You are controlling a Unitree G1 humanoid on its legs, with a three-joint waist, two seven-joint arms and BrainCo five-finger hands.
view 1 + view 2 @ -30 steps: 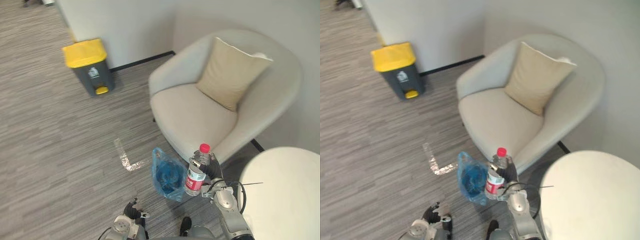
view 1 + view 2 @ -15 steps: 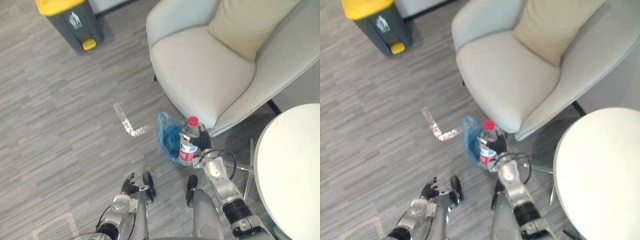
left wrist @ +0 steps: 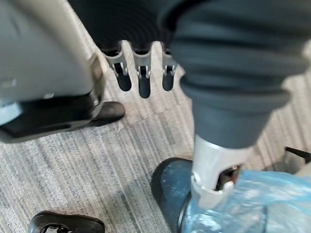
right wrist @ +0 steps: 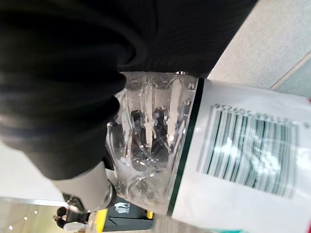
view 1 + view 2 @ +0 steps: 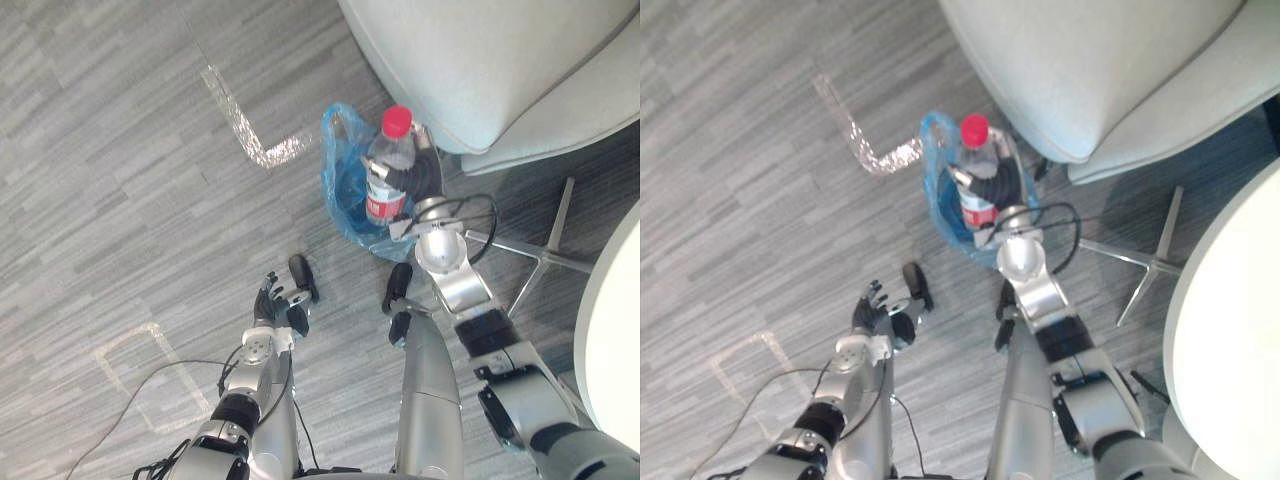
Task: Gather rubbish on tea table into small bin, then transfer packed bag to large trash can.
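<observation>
Grey, striped carpet [image 5: 120, 150] carried an L of shiny tape [image 5: 250, 140]. Beyond it stood a pale, rounded armchair [image 5: 500, 60], with the smooth white table [image 5: 615, 330] curving in beside it on thin metal legs. On the floor by the chair sat a crinkled blue plastic bag [image 5: 345, 190], mouth open. The right hand [image 5: 428, 180] was wrapped round a clear, ribbed bottle [image 5: 388, 165] with a red cap, holding it upright just above the bag. Its wrist view showed the bottle's [image 4: 233, 155] paper label and the curled fingers through the plastic. The left hand [image 5: 272, 305] hung low with fingers [image 3: 141, 73] straight and loose, holding nothing. Its wrist view showed the bag [image 3: 252, 204] close by.
</observation>
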